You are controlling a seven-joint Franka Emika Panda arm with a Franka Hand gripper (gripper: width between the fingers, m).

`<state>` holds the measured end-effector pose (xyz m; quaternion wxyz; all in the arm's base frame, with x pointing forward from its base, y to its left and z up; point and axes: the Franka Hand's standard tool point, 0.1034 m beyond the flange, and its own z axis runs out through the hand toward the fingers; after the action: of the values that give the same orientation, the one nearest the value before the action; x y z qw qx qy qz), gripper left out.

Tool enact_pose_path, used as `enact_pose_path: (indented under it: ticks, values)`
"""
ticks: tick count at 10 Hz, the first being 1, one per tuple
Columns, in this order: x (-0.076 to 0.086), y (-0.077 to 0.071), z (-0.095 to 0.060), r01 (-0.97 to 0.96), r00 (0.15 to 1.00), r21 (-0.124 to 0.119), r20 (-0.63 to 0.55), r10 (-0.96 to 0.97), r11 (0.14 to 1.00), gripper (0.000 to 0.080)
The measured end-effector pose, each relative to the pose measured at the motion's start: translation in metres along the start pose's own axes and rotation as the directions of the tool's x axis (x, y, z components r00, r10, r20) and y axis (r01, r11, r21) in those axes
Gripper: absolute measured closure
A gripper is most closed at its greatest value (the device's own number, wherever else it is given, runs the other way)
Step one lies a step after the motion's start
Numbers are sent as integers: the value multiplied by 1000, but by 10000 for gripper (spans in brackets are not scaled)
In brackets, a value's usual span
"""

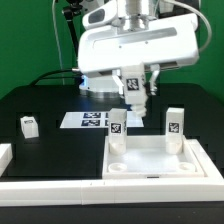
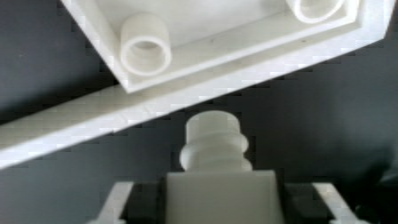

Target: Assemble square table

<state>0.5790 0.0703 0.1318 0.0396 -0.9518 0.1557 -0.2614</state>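
Exterior view puts the square tabletop (image 1: 152, 155) at 5 o'clock from frame centre, rim up. The gripper (image 1: 136, 90) hangs above its far edge, at 12 o'clock from the tabletop. The jaws are closed to a narrow gap on the held leg (image 2: 214, 160), clamping its block body from both sides.

Two standing legs (image 1: 117, 122) (image 1: 175, 122) sit upright at the far corners, at 7 and 4 o'clock from the gripper. I cannot tell whether they are screwed home. A loose leg (image 1: 28, 125) rests well apart at 9 o'clock, beyond the marker board (image 1: 88, 120).

Procedure, as I judge it:
1. I move the arm until the threaded tip is centred over an empty socket (image 2: 143, 55). In the wrist view the tip is over dark table just outside the rim, so it is not yet aligned.
2. I bring the leg plumb before descent, because a tilted thread would likely bind or skip.
3. I lower slowly, seat the tip, then turn it without loosening the clamp.
4. I steer clear of both standing legs while crossing the rim.

Orientation: the held leg's long axis is tilted well off vertical, in line with the fingers. Its threaded end points down toward 6 o'clock in the exterior view, and the block end sits in the jaws.
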Motion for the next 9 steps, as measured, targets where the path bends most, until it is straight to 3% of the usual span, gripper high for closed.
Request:
enact_pose_path:
  ticks: [2, 3, 4, 7, 8, 9]
  values:
    - [-1, -26, 24, 91, 996, -26, -4, -92, 995, 508]
    - [-14, -45, 39, 122, 992, -32, 3, -122, 992, 508]
    - [-22, -54, 44, 127, 992, -34, -23, -128, 991, 508]
    - [-24, -51, 47, 138, 990, -41, -18, -139, 990, 508]
    - [-37, -55, 55, 163, 986, -56, -7, -164, 985, 508]
    - [-34, -50, 60, 184, 982, -79, -16, -186, 980, 508]
